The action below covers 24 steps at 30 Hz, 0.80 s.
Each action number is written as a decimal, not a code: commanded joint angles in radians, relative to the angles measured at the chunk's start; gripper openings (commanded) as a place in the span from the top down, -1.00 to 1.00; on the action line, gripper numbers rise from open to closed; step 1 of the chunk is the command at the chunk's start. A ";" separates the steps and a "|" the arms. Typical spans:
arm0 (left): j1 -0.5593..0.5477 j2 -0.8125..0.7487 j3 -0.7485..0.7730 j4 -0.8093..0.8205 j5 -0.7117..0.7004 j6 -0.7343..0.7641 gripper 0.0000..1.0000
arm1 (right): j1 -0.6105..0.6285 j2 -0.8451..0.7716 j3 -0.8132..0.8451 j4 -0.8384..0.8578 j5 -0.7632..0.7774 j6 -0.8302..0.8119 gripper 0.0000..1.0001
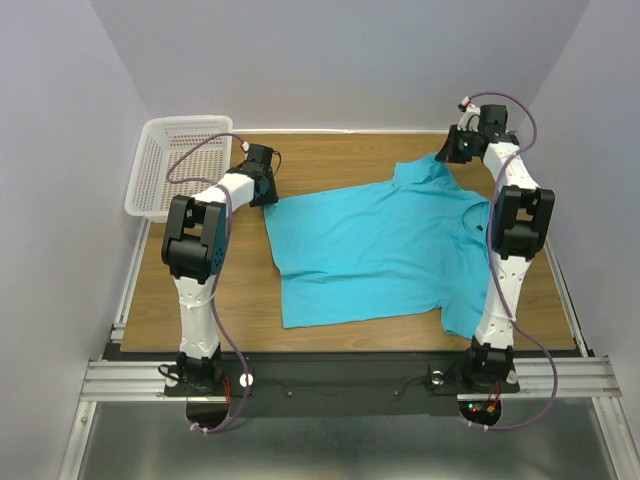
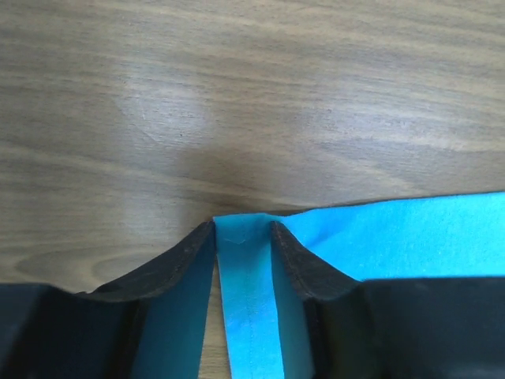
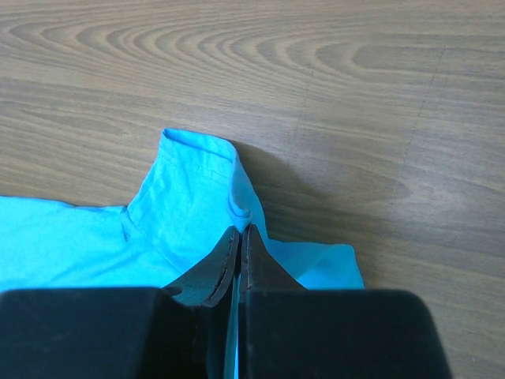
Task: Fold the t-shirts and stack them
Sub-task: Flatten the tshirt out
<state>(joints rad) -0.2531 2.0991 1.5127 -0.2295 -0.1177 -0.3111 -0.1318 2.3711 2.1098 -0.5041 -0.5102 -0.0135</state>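
T-shirt (image 1: 375,245) lies flat mid-tabletop, long axis left-right; my left gripper (image 2: 243,229) half-open astride its hem corner, right gripper (image 3: 239,230) clamped on the far sleeve.

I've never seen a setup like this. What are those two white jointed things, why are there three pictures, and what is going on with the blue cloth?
They are two robot arms bolted at the table's near edge. The wide picture comes from a camera above; the other two come from cameras on each wrist, looking past dark fingers. On the wooden table lies a turquoise t-shirt, spread flat, with a white mesh basket at the far left corner. The right gripper is pinched shut on the shirt's far right sleeve. The left gripper straddles the cloth edge at the shirt's left side, its fingers partly apart, not yet clamped.
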 commanded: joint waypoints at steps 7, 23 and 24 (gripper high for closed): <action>0.012 -0.030 -0.017 0.041 0.027 0.023 0.82 | -0.023 -0.099 -0.040 0.039 -0.019 -0.008 0.99; 0.014 -0.309 -0.032 0.194 0.110 0.069 1.00 | -0.074 -0.246 0.001 0.039 -0.083 -0.016 0.99; 0.015 -0.324 -0.032 0.211 0.108 0.069 1.00 | -0.074 -0.260 0.004 0.039 -0.094 -0.016 0.99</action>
<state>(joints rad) -0.2466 1.8965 1.4895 -0.1211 -0.0261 -0.2623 -0.1825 2.2383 2.0777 -0.5053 -0.5491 -0.0196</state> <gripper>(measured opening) 0.020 0.029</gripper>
